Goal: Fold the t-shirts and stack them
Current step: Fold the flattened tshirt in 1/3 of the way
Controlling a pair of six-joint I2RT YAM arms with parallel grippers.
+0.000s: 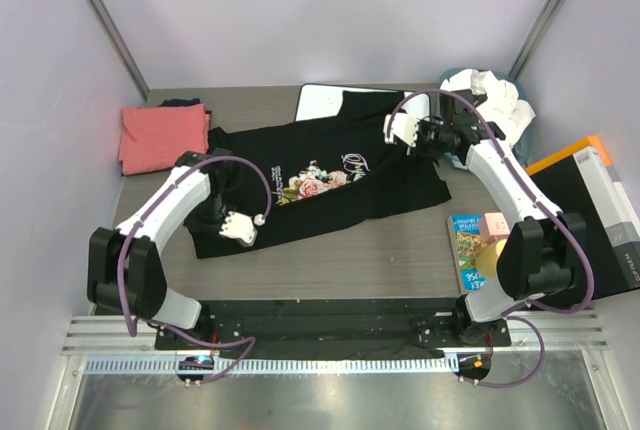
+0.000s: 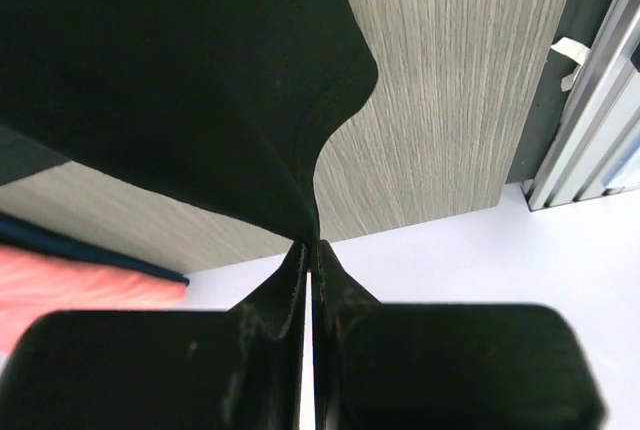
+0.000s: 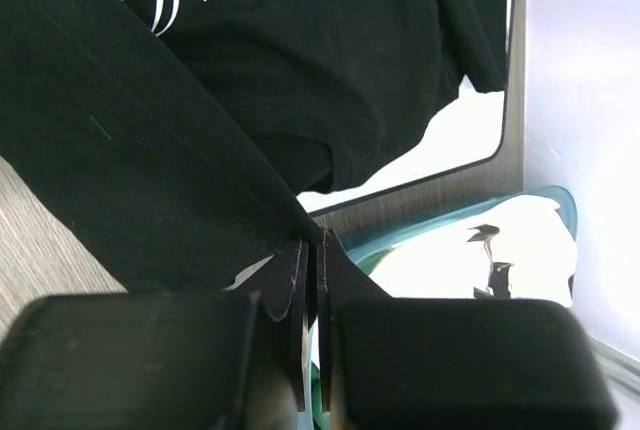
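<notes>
A black t-shirt (image 1: pixel 330 175) with a pink-rose print and white script lies spread face up across the middle of the table. My left gripper (image 1: pixel 240 228) is shut on its near left edge; in the left wrist view the fingertips (image 2: pixel 308 246) pinch a raised point of black cloth (image 2: pixel 180 80). My right gripper (image 1: pixel 404 132) is shut on the shirt's far right part, where the black cloth (image 3: pixel 200 130) is pulled taut into the closed jaws (image 3: pixel 312 238). A folded coral-pink t-shirt (image 1: pixel 163 137) sits at the back left. White t-shirts (image 1: pixel 497 100) are heaped at the back right.
A white board with a black rim (image 1: pixel 322 102) lies at the back, partly under the black shirt. A teal-rimmed container (image 3: pixel 520 212) holds the white heap. A picture book (image 1: pixel 468 242) and a black-and-orange box (image 1: pixel 590 190) lie on the right. A metal rail (image 2: pixel 585 120) runs along the near edge.
</notes>
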